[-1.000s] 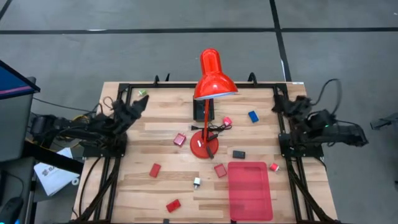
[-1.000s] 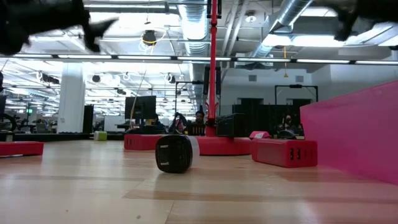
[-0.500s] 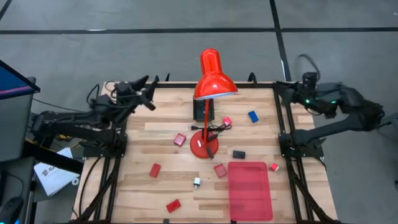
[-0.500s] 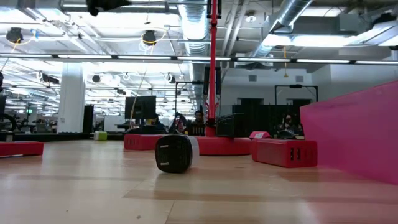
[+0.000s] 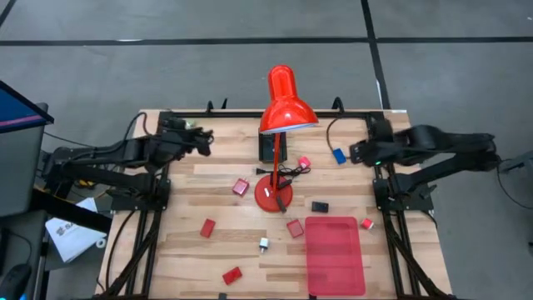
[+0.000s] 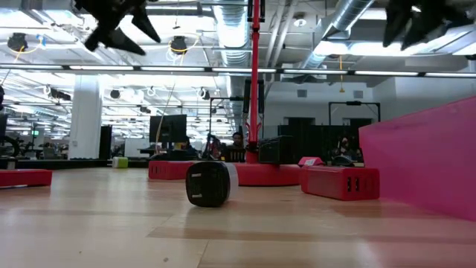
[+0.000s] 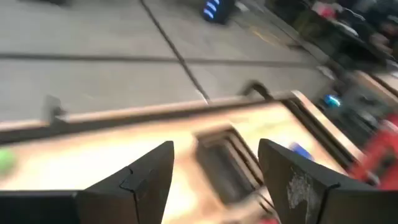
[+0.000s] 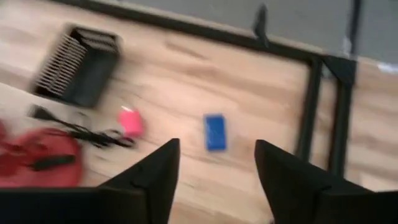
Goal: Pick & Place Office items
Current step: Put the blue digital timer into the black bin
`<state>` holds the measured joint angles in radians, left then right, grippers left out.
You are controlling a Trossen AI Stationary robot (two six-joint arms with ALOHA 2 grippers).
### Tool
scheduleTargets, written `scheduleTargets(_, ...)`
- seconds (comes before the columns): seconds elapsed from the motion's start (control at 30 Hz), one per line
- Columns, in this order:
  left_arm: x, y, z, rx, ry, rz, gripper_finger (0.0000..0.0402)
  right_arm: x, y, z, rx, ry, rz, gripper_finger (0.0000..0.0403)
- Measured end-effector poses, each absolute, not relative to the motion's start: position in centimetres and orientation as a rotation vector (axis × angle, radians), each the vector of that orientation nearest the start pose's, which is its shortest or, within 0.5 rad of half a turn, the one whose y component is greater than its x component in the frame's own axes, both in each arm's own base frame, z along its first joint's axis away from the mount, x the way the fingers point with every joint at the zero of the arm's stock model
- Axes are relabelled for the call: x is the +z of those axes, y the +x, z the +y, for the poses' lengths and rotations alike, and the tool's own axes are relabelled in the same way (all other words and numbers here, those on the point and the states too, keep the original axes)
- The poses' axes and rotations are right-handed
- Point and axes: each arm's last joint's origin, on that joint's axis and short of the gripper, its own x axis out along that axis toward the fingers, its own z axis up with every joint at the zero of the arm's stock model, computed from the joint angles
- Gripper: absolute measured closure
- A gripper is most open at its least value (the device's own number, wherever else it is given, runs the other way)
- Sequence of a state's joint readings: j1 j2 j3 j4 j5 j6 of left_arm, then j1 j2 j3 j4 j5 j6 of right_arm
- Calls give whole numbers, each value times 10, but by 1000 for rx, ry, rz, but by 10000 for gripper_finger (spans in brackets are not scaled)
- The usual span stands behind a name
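Note:
The office items lie scattered on the wooden table: red blocks [image 5: 241, 187] [image 5: 207, 227] [image 5: 295, 227] [image 5: 231, 275] [image 5: 366, 223], a pink piece [image 5: 304, 162], a blue block [image 5: 339, 156], a black piece [image 5: 320, 207] and a white-silver plug piece [image 5: 263, 243]. My left gripper [image 5: 204, 140] hangs open and empty above the table's far left part. My right gripper [image 5: 354, 152] hangs open and empty just right of the blue block, which also shows in the right wrist view [image 8: 215, 132]. A green piece [image 7: 5, 158] shows in the left wrist view.
A tall red desk lamp [image 5: 283, 104] stands on its round base [image 5: 271, 196] at mid-table, with a black slotted box [image 5: 273, 148] and a cord behind it. A flat red tray [image 5: 335, 254] lies at the near right. Black frame rails run along the table's edges.
Both arms have unfolded from the table's sides. My left gripper has gone down, toward the far edge, then rightward over the far left part. My right gripper has gone down, swung past the far right corner and come leftward toward the blue block. No item has moved.

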<state>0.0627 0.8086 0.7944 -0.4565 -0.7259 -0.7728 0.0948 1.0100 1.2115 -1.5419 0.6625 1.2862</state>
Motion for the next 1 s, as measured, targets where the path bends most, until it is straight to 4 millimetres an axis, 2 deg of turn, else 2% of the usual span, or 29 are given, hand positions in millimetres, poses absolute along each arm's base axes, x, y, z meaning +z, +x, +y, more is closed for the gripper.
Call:
scheduleTargets(0.17,323,184,16,669,-483,-7,169,302,134,-10,-1188,633,870,148)
scheduleTargets(0.37,343,196,18,628,-385,-196,140,258,145,-30,-938,746,985,137)
scheduleTargets(0.53,345,198,22,637,-373,-224,119,234,143,-62,-922,669,1138,138)
scheduleTargets(0.7,345,198,23,638,-375,-232,116,216,145,-96,-892,585,1301,138)
scheduleTargets(0.83,345,199,23,656,-379,-239,116,199,159,-116,-850,561,1311,138)
scheduleTargets(1.0,346,199,23,654,-399,-256,116,175,181,-126,-809,527,1336,137)
